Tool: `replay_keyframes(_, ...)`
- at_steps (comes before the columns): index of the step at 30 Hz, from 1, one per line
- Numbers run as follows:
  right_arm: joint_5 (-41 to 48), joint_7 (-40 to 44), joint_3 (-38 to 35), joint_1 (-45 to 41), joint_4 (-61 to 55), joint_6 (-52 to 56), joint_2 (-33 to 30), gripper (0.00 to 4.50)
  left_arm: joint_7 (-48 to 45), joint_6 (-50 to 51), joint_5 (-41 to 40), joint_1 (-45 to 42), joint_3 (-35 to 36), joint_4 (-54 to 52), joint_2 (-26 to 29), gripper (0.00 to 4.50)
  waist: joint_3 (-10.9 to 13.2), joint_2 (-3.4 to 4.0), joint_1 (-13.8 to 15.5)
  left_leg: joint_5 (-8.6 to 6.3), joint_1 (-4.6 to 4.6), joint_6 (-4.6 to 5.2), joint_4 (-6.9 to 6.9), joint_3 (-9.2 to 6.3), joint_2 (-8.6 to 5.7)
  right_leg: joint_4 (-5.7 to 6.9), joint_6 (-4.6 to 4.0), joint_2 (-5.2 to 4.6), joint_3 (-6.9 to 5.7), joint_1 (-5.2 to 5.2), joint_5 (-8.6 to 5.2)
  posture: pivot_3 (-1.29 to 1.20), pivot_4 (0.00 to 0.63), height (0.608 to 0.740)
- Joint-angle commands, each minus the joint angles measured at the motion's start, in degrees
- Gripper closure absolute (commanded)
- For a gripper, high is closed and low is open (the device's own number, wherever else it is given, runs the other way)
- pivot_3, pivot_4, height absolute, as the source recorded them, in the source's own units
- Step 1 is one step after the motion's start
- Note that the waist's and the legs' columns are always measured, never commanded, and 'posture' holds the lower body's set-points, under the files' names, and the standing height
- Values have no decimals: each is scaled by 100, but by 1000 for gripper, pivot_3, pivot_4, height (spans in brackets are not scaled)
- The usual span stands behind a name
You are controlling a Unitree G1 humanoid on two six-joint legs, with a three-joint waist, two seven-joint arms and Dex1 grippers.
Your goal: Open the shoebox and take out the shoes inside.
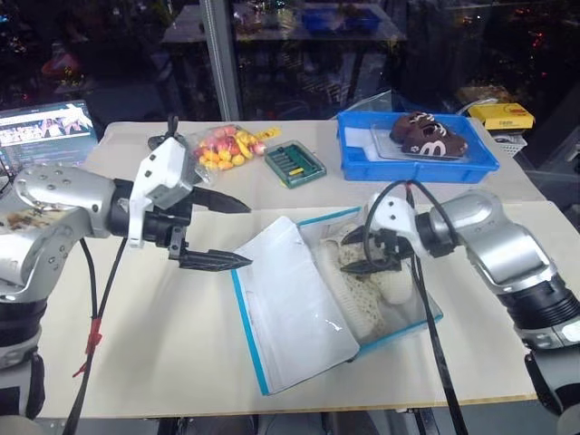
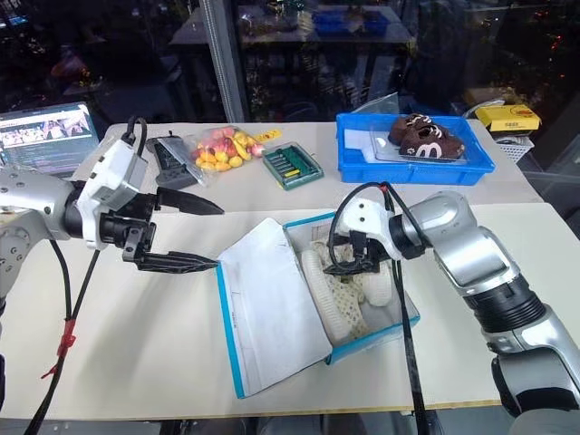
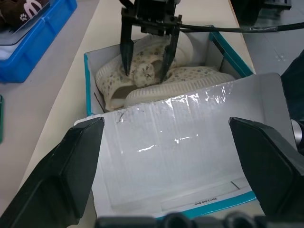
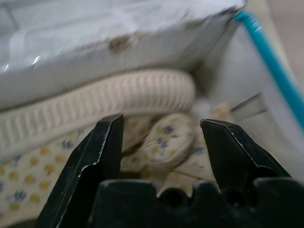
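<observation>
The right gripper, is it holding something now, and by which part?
Nothing is held yet. The right gripper is open inside the shoebox, its fingers straddling the upper of one of the shoes, not closed on it.

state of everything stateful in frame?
shoebox: open, lid folded flat on the table
shoes: both inside the shoebox
left hand: open, empty, above the table beside the lid
right hand: open, fingers down over one shoe
blue tray: holds dark brown shoes
laptop: screen on
</observation>
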Motion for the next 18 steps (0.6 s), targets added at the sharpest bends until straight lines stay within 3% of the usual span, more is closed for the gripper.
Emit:
replay_keyframes(1, -147, 146, 18, 106, 23, -128, -59, 2015, 21, -63, -27, 19, 284, -118, 139, 0, 0, 0, 3, 0, 2, 0, 0, 0, 0, 1, 0, 0, 0, 1, 0, 0, 150, 740)
replay_keyframes(8, -104, 100, -161, -69, -59, -28, 63, 4388, 37, -78, -38, -17, 266, -109, 72, 0, 0, 0, 16, 0, 1, 0, 1, 0, 0, -2, 1, 0, -1, 4, 0, 0, 150, 740)
replay_keyframes(15, 5, -189, -574, -331, -92, -60, 172, 4448, 37, -122, -5, -46, 221, -81, 21, 0, 0, 0, 2, 0, 0, 0, 0, 0, 0, -1, 1, 0, 0, 0, 0, 0, 150, 740)
replay_keyframes(18, 588, -533, -1236, -1061, -481, 932, 295, 4448, 25, -138, 8, -37, 219, -70, 21, 0, 5, 6, -14, 0, -3, 0, 2, 0, -1, 6, 0, 0, 2, -6, 1, 0, 150, 740)
